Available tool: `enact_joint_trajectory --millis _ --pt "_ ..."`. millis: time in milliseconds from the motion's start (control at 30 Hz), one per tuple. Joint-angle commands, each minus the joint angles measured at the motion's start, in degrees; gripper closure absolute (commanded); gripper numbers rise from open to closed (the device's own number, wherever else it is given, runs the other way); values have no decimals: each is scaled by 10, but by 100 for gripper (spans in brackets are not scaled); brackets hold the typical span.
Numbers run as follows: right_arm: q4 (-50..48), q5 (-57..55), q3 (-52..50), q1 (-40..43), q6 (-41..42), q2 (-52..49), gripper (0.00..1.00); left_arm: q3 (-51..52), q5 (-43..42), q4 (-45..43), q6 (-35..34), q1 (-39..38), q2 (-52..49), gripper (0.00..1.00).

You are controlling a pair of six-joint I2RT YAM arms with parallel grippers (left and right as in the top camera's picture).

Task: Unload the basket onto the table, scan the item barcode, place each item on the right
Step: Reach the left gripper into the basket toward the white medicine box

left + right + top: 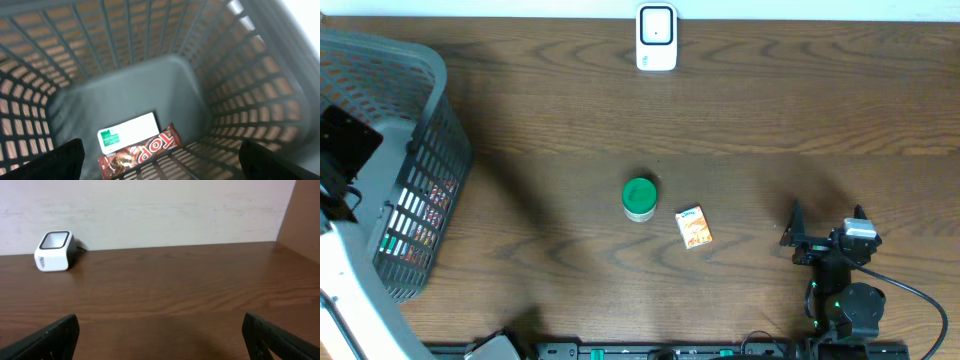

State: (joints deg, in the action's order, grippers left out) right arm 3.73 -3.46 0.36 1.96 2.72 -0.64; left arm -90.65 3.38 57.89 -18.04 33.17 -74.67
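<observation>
Count: 1 white boxy barcode scanner (656,38) at the far edge of the brown wooden table (770,120), standing alone, well apart from everything else

2 loose items mid-table: 1 round tub with a green lid (639,198) and 1 small orange carton (694,227) lying flat, just beside the tub on its right, slightly nearer the arms; can't tell whether they touch

1 grey plastic mesh basket (430,190) at the left edge. 2 items on its floor: 1 flat white packet with a green label (127,132) and 1 red-brown candy bar wrapper (140,152) against the packet's near edge

left gripper (161,150) hangs over the basket looking in, jaws spread wide, holding nothing

right gripper (160,325) sits low at the near right of the table, facing the scanner, jaws wide apart, empty, well apart from the carton

No barcode readable on any item
</observation>
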Motion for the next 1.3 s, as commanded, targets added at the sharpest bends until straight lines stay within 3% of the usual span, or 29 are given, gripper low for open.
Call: enact_joint_trajectory --millis 0,200,400,567,867,1267 --pt "2 -5 0 -5 -5 2 1 -3 -42 5 -5 38 -41 2" --pt "2 -5 0 -5 -5 2 1 -3 -40 37 -3 71 -106 2" --pt "2 -5 0 -5 -5 2 1 7 -40 12 228 71 -167 2" --pt "2 -5 0 -5 -5 2 1 12 -41 18 295 71 -232 2" --pt "2 -5 0 -5 -5 2 1 48 -43 21 337 70 -280 2" --pt "2 -5 0 -5 -5 2 1 85 -43 0 336 71 -280 2"
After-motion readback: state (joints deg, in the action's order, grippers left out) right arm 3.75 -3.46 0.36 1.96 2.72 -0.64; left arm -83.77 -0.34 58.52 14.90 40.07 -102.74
